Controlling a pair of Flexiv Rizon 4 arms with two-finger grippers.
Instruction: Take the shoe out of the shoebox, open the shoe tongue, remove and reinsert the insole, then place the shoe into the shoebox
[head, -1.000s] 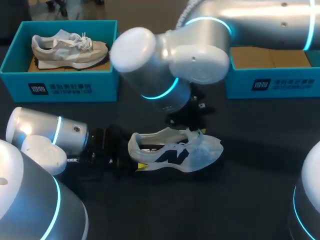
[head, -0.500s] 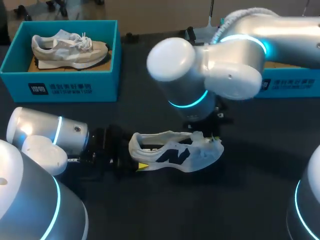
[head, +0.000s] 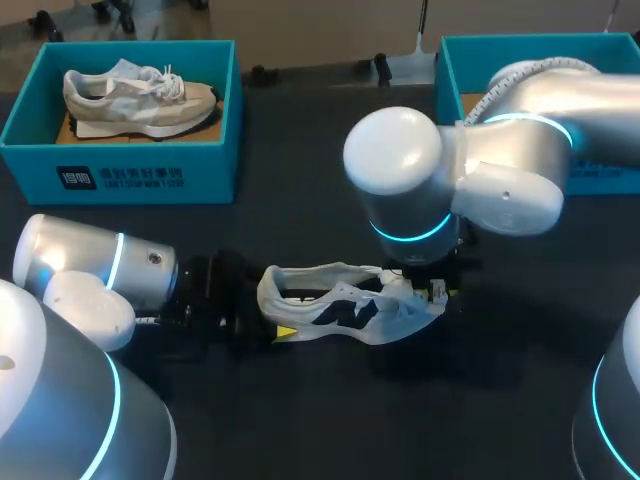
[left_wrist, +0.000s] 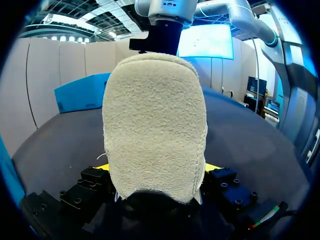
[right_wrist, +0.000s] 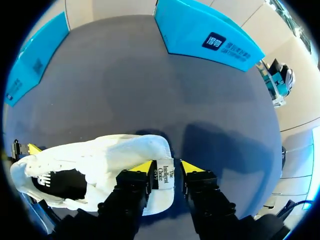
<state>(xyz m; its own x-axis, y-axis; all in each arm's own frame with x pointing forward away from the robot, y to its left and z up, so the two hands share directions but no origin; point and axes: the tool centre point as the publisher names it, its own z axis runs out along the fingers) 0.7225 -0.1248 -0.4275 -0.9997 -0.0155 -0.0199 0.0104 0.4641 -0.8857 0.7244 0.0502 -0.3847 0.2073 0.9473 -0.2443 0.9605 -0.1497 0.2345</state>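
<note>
table | head: shoe | right wrist alone: right gripper open at tongue

A beige shoe lies in a teal box on the dark table

Seen from overhead, the right arm covers the right gripper at the toe end of the shoe. At the shoe's heel, the left gripper is lost in shadow. From the left wrist, the heel blocks the shoe's front and most of both fingers. The shoebox beyond the toe is partly cut off.
</note>
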